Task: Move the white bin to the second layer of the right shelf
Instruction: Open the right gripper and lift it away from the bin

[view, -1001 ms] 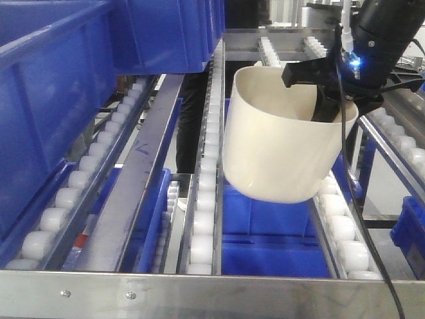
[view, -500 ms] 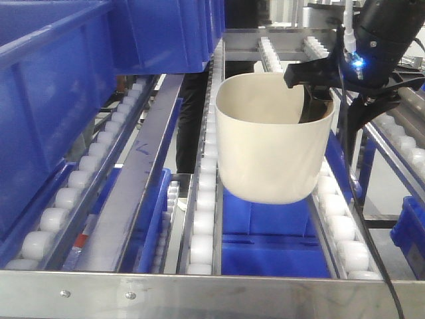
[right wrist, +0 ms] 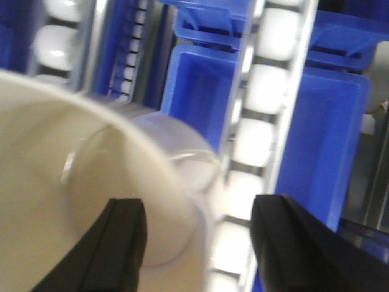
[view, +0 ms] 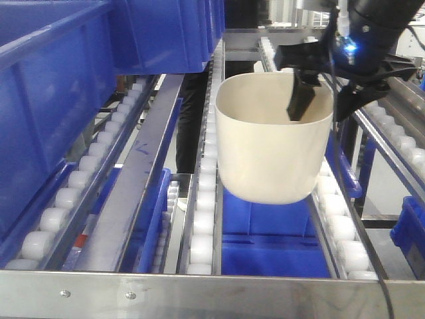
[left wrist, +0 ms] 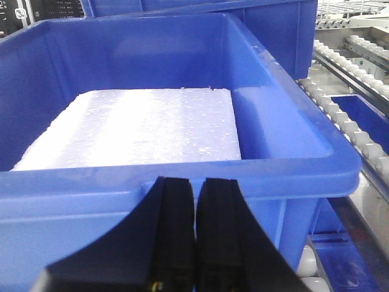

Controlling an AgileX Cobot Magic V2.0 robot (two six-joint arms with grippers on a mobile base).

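the bin (view: 272, 149) sits upright on the rollers (view: 202, 199) of the shelf, so that part looks done, and my right gripper (view: 325, 90) is wide open, holding nothing.

The white bin (view: 269, 149) is seen as smooth, glossy cream plastic, with soft highlights along its thin rim. The lanes of the right shelf second layer (view: 202, 219) are lined with small white plastic rollers, slightly shiny, set between dull grey metal rails. A brushed steel front bar (view: 199, 292) is fixed with bright screws. The blue crate (left wrist: 182, 164) is moulded in semi-gloss plastic, and a rough, grainy white foam slab (left wrist: 134, 131) is held inside it. The right gripper (right wrist: 200, 240) fingers are finished in matt black.
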